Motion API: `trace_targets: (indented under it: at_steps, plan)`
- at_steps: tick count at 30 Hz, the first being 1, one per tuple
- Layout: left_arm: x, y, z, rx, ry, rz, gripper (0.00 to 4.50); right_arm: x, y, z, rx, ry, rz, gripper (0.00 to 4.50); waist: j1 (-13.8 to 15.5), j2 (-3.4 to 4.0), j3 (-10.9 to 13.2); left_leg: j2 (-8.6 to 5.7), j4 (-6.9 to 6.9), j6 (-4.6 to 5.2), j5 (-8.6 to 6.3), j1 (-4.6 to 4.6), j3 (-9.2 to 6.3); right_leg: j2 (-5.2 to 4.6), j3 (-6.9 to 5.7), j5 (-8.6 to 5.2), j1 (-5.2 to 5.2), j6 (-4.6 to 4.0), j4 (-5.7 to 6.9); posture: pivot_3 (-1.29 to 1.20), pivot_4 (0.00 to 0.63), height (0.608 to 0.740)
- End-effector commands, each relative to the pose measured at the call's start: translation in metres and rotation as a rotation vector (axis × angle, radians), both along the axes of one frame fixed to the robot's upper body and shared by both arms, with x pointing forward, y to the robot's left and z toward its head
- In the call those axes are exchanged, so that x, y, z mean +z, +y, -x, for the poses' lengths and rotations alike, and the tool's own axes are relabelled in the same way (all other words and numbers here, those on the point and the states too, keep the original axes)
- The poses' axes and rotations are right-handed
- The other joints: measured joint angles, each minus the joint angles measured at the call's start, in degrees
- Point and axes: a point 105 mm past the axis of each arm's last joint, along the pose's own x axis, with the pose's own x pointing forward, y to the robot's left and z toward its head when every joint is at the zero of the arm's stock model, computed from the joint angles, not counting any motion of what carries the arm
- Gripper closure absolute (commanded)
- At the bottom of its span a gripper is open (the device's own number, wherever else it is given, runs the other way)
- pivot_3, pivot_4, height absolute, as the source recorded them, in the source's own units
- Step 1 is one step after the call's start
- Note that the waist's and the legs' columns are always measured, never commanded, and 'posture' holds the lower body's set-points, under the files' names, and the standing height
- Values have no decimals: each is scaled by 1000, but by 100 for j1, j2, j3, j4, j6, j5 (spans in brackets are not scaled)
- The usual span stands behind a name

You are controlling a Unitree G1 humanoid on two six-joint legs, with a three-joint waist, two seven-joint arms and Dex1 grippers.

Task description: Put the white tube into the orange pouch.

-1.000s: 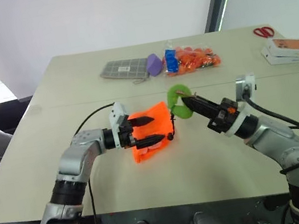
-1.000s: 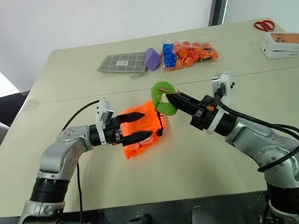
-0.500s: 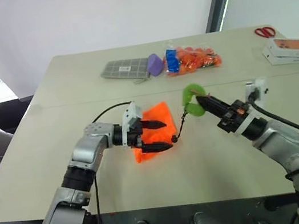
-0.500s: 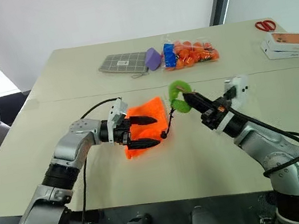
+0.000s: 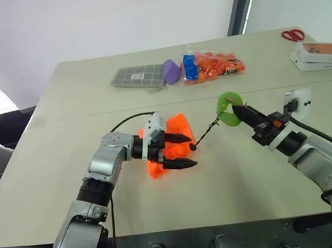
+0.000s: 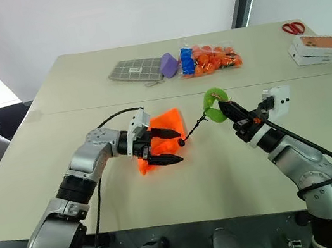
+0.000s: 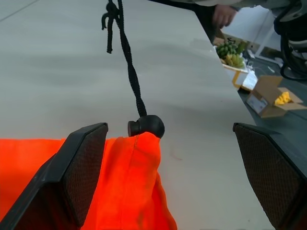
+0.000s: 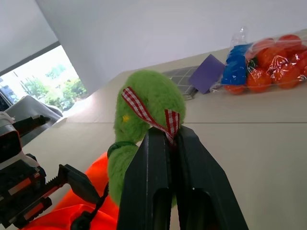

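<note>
Orange pouch (image 6: 159, 139) lies on the tabletop (image 6: 225, 165); left end effector (image 6: 165, 146) spread wide at its mouth. Right end effector (image 5: 244, 113) clamps the green ring (image 5: 229, 108), cord taut. White tube unseen, insertion unconfirmed

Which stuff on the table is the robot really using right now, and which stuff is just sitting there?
Using: orange pouch, its black cord, green ring, left gripper, right gripper.

Just sitting: checked pouch, purple wedge, clear bag, scissors, white boxes.

orange pouch (image 5: 168, 143) | crumpled on table, neck not cinched | black cord (image 5: 205, 134) taut to green ring (image 5: 228, 108)
</note>
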Motion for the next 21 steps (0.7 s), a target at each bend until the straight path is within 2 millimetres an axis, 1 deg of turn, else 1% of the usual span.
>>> trace_targets:
  at_steps: [1, 7, 18, 21]
  plan:
    - [10, -4, -1, -5, -47, 1, 16, 12, 0, 2, -9, -56, 4, 4488, -4, 0, 0, 0, 0, 0, 0, 0, 0, 0, 0, 0, 0, 0, 1, 0, 150, 724]
    - [4, -1, 6, 8, -27, -17, 16, 11, 3, 2, 2, -53, 3, 4488, -5, 0, 0, 0, 0, 0, 0, 0, 0, 0, 0, 0, 0, 1, 2, 0, 150, 724]
    - [9, -4, -1, 78, -15, 19, 16, 10, 5, 0, 4, -53, 16, 4488, 0, 0, 0, 0, 1, 0, 0, 1, -1, 0, 0, 0, 1, 1, 2, 0, 150, 724]
    - [9, -5, 0, 85, -16, 25, 16, 15, 3, 0, -17, -80, 1, 4488, -7, 0, 0, 0, 1, 0, 0, 1, -1, 0, 0, 0, 0, 1, 3, 0, 150, 724]
